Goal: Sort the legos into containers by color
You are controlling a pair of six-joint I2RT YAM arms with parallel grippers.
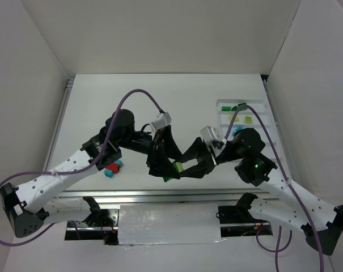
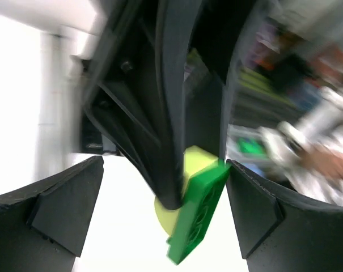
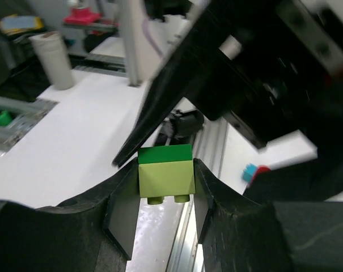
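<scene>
Yellow-green brick (image 3: 165, 180), dark green brick (image 3: 164, 154) stuck to it, sat clamped in your right gripper (image 3: 165, 190) near the front edge of the table (image 1: 103, 107), well apart from the tray (image 1: 218, 107). Your left gripper (image 2: 165, 190) stood wide around both; you probably needed to pinch only the green one, then peel.

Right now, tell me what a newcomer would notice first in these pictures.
The two arms meet near the front edge of the table: the right gripper pinches a yellow-green brick with a dark green brick stuck on it, the left gripper open around them. Red and cyan bricks lie further left; the white tray sits far right.
</scene>
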